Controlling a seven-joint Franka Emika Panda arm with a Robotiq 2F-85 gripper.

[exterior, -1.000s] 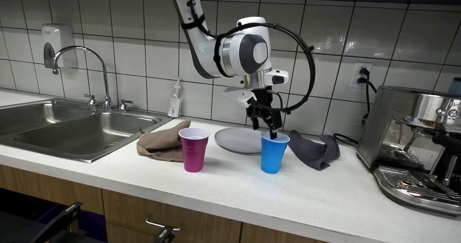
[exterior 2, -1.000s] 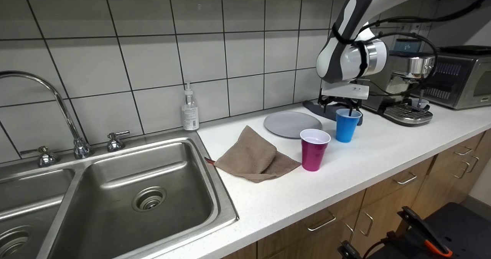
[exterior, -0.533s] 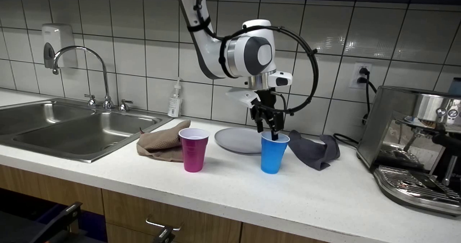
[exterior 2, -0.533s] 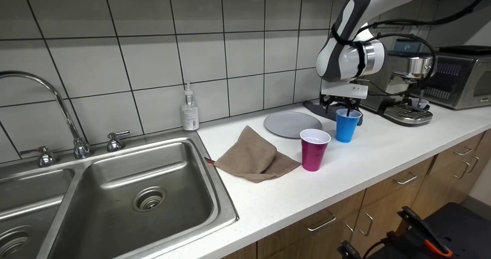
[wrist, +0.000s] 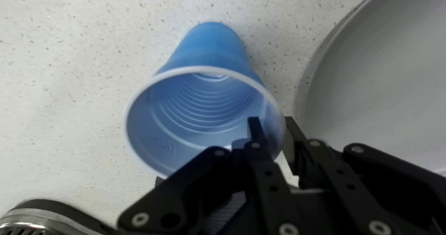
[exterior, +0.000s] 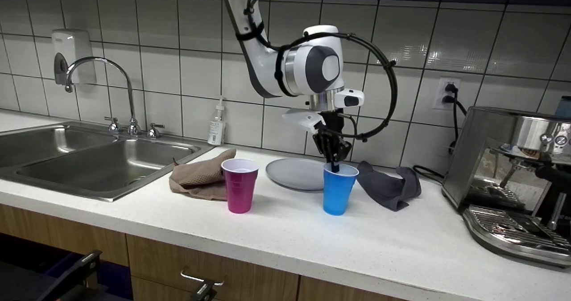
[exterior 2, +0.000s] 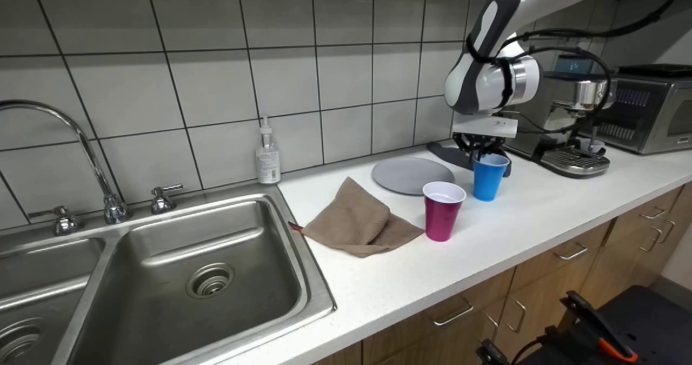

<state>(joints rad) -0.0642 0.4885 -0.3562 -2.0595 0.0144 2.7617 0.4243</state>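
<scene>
Claw [wrist: 272,121] astride rim [wrist: 207,69] of blue cup [wrist: 211,48], narrow gap before plate [wrist: 379,71]

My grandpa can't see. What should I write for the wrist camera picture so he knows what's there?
A black gripper has one finger inside a blue cup and the other outside it. A gray plate lies at the picture's right, on a speckled white counter.

The claw [wrist: 272,120] has pulled its two fingers [wrist: 258,132] much closer together. They were far apart before; now just a small gap is left, with the edge of the blue cup [exterior: 337,194] in it. The finger in the cup went from near the middle toward the side. The white arm [exterior: 301,71] slid a little right and down in an exterior view.
</scene>
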